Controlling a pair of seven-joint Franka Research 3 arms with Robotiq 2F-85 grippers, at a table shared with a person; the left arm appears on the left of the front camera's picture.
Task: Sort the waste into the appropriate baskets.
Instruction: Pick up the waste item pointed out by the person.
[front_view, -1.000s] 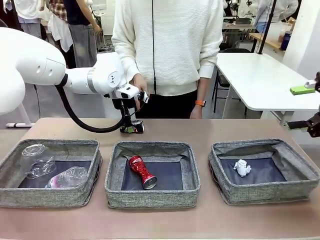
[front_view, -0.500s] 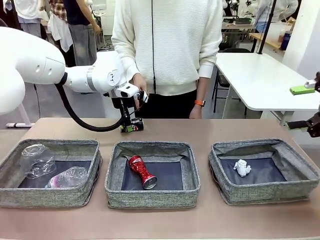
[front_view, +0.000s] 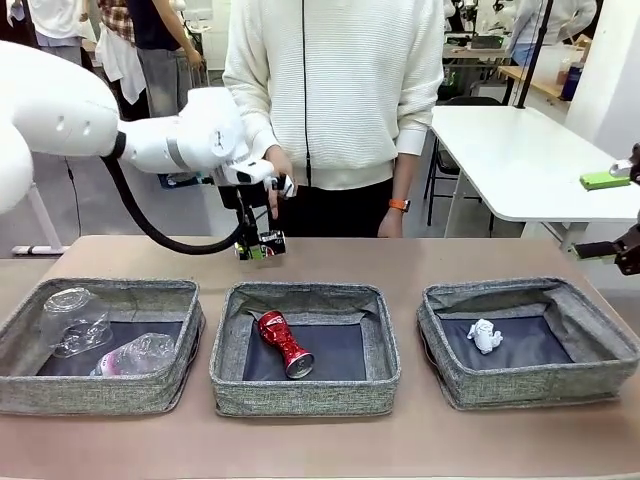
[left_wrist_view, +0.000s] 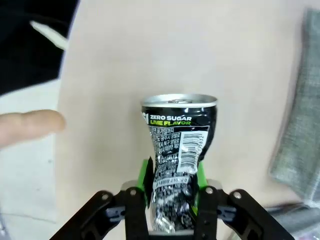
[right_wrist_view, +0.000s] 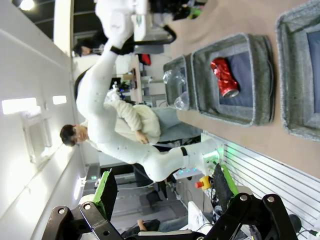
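Front view, left to right. Left grey woven-fabric rectangular basket (front_view: 100, 345) with soft low walls: holds a clear plastic cup (front_view: 73, 318) on its side at the far left and a clear plastic bottle (front_view: 135, 354) lying beside it toward the near wall. The white left arm reaches in from the left edge to the far side of the brown counter (front_view: 400, 258); its left gripper (front_view: 260, 243) points down, fingers clamped on a crushed dark can with colourful print (front_view: 263, 244), held above the counter behind the far wall of the middle basket. A hand (front_view: 277, 172) of the person in a white knit sweater hangs just behind the wrist of this arm.

Middle grey woven-fabric basket (front_view: 305, 347): a dented red drink can (front_view: 283, 343) lies diagonally on the dark floor. Right grey woven-fabric basket (front_view: 530, 341): a small white paper wad (front_view: 484, 336) rests left of centre on the floor.

Left wrist view: green-padded fingers (left_wrist_view: 145, 175) grip the dented waist of the dark can, whose top rim faces away; a fingertip of the person shows at the left edge.

Right wrist view: the right gripper (right_wrist_view: 164, 192) has its fingers spread wide apart, holding nothing, well away from the baskets.
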